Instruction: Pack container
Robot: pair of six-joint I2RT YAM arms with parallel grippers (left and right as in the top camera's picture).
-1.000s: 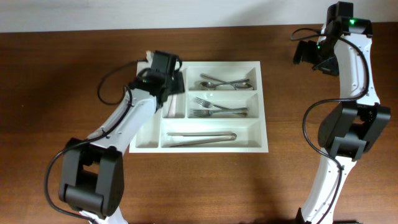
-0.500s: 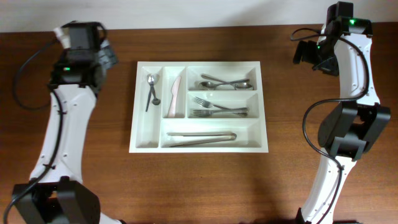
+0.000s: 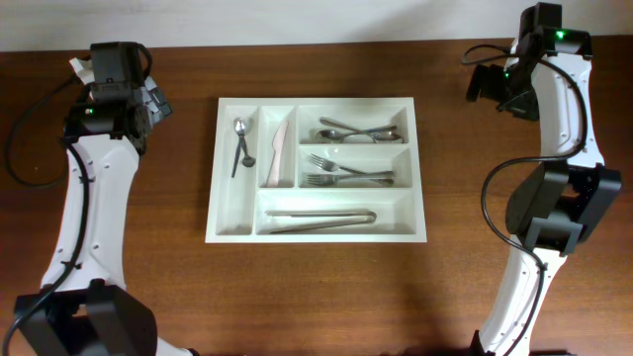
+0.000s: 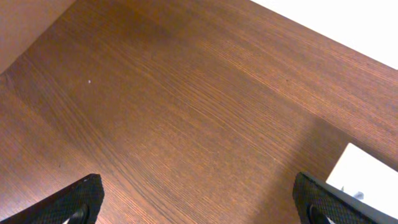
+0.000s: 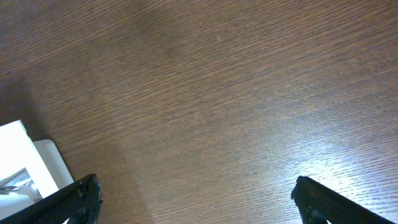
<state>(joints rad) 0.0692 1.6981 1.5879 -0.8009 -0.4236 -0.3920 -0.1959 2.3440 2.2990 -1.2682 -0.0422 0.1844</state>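
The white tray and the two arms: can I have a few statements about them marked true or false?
The tongs lie in the long bottom compartment of the container. True.
The forks lie in the top long compartment. False: they lie in the middle one; spoons fill the top.
The left tool grips a knife. False: it is open and empty, left of the container; the pale knife lies in a narrow compartment.
The leftmost narrow compartment holds a small spoon. True.
The right tool hovers over the container. False: it is open, off to the container's right.
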